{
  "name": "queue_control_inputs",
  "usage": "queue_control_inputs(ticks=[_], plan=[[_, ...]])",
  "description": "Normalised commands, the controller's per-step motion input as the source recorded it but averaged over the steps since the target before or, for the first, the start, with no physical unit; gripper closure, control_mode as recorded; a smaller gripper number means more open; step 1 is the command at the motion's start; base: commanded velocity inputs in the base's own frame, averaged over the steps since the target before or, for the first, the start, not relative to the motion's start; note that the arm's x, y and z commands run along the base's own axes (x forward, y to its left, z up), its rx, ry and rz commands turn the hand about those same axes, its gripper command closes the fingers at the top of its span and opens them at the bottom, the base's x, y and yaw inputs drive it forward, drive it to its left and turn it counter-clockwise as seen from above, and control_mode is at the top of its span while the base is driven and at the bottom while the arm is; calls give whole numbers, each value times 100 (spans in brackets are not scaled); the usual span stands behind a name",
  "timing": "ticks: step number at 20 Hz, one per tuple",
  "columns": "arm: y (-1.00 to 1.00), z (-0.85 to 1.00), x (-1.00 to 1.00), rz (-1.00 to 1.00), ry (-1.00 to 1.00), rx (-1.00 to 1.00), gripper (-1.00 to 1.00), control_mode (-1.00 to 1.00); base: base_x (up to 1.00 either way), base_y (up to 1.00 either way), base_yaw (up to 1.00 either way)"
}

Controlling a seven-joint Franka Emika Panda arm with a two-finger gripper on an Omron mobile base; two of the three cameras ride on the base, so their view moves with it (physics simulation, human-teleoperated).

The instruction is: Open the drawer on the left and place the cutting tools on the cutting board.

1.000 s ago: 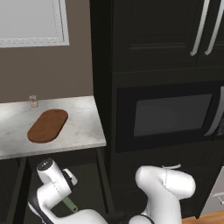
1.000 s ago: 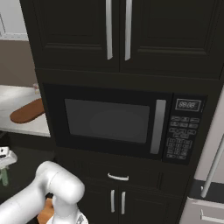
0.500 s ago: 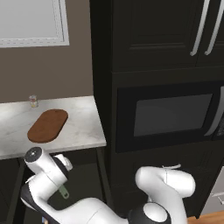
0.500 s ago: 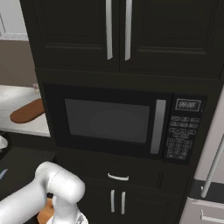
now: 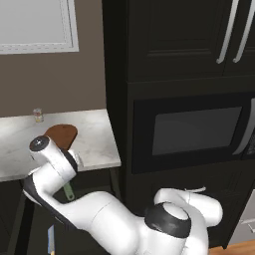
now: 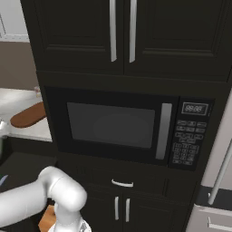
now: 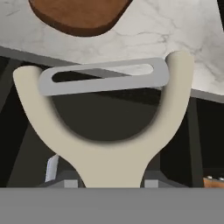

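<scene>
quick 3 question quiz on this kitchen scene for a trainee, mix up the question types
1. True or false: the gripper holds the peeler.
2. Multiple choice: the cutting board lies on A) the marble counter, B) the microwave, C) the floor.
3. Fill in: the knife down at the bottom of the left base view has a ____ handle.

Key:
1. True. In the hand view the pale Y-shaped head rises from between the fingers, and the left base view shows its green handle hanging below the hand.
2. A
3. light tan
</scene>
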Motion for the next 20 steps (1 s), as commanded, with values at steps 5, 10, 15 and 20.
queue_control_inputs(ticks=[5, 10, 15, 20], plan=[[0, 71, 81, -19, 0, 3, 100, -100, 0, 0, 0], [0, 27, 90, -18, 0, 3, 100, -100, 0, 0, 0], [-2, 0, 36, -3, -1, 14, 100, -100, 0, 0, 0], [0, 0, 0, 0, 0, 1, 100, -100, 0, 0, 0]])
